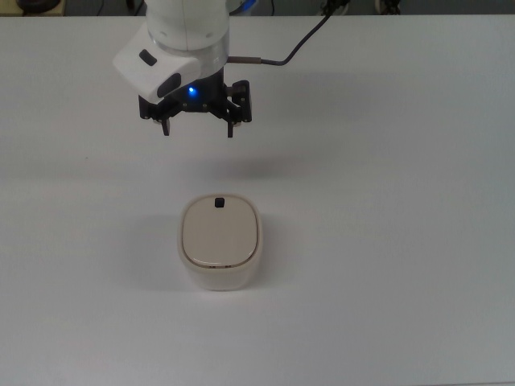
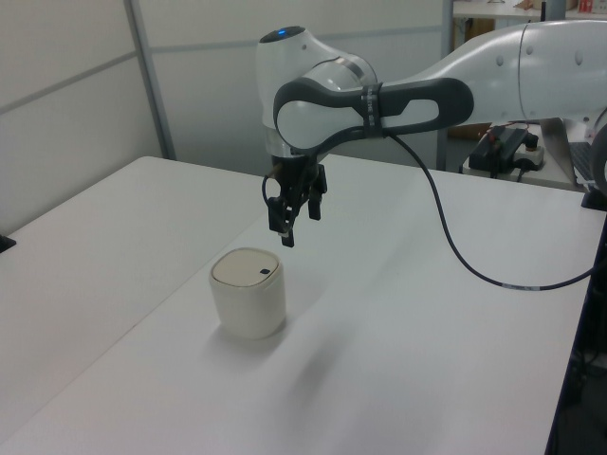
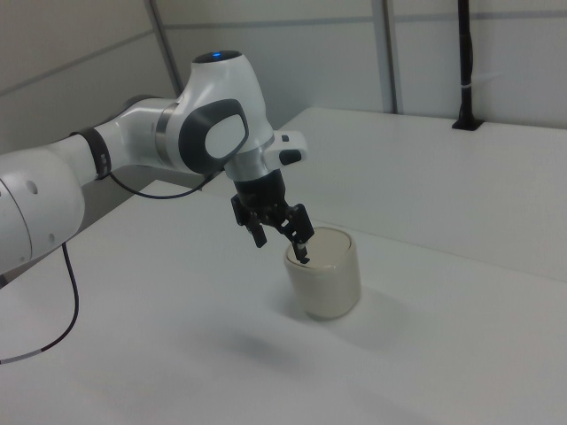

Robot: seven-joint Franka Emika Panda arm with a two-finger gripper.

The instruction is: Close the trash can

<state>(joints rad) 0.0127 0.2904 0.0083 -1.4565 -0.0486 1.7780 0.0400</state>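
Cream trash can (image 1: 220, 241), black knob (image 1: 219, 203); white table (image 1: 386, 201).

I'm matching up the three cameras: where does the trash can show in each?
Top view: trash can, lower centre.
Left view, left of centre.
Right view, just right of centre.
Shared landmark: the open end effector hovers apart from it.

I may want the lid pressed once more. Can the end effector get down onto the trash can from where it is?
Probably yes. The end effector hangs open above the table, apart from the trash can, and nothing stands between them; the lid lies flat.
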